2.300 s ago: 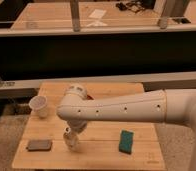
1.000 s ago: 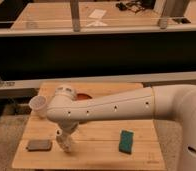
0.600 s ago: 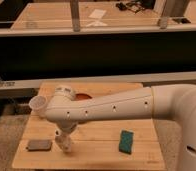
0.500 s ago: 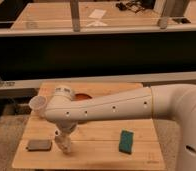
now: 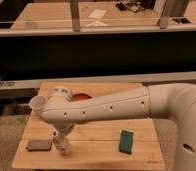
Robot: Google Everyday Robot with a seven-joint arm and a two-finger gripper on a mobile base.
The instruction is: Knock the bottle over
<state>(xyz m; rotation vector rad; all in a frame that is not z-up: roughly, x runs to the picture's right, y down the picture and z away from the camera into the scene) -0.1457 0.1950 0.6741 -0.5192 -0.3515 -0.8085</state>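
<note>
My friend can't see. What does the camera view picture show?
A white robot arm reaches left across a wooden table, its shut gripper pointing down. A white cup, green sponge and a flat grey block sit nearby.

The arm is white with small dark dots. The gripper is pale grey-white, low at the table's front left. Table light wood. Sponge teal-green. Flat pad dark grey-brown. Cup translucent white. Round thing orange-red.
</note>
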